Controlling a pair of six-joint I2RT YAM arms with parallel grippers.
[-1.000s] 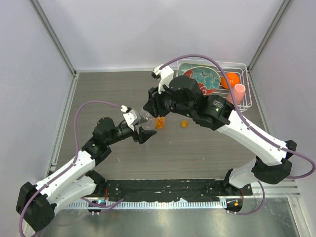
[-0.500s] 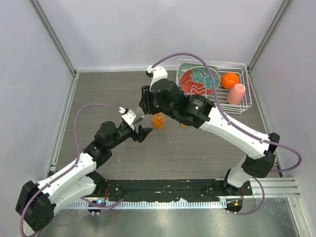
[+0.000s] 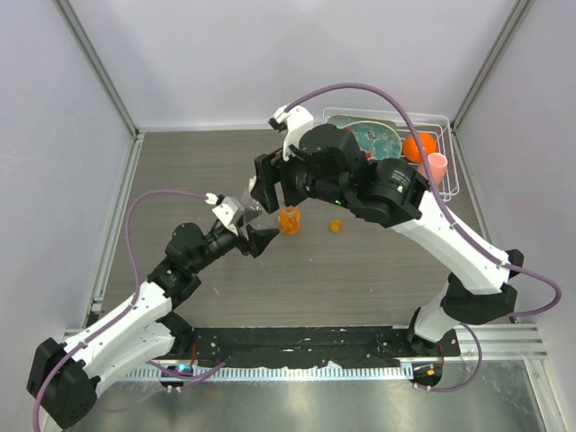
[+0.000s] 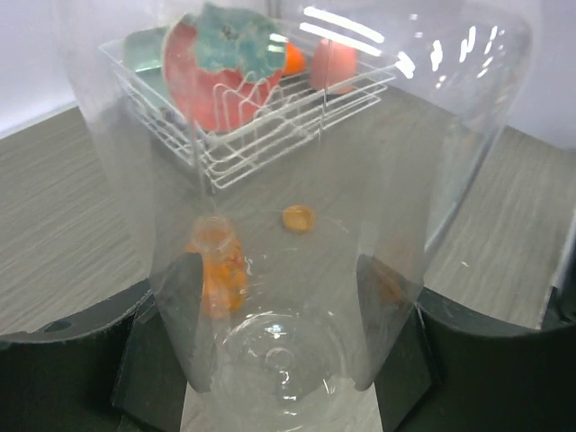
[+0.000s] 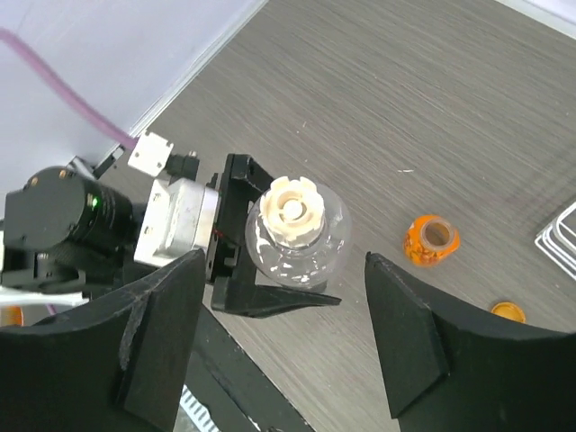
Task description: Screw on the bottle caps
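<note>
1. My left gripper (image 4: pixel 283 346) clamped the clear bottle (image 5: pixel 292 243), a smooth, colourless plastic body, with black fingers pressed to its opposite sides.
2. The ribbed cream-white cap (image 5: pixel 292 210) sat on that bottle's neck.
3. My right gripper (image 5: pixel 283 270) hung above it with fingers spread wide, touching neither cap nor bottle.
4. The translucent orange bottle (image 3: pixel 289 220) stood upright and uncapped on the grey wood-grain table (image 3: pixel 180 171).
5. The flat, round orange cap (image 3: pixel 336 226) lay near it, apart.
6. A white wire rack (image 4: pixel 270 135) stood at the table's far right.
7. Compared with one second earlier, the orange bottle and orange cap had kept their places, while my left wrist had shifted slightly leftward.
</note>
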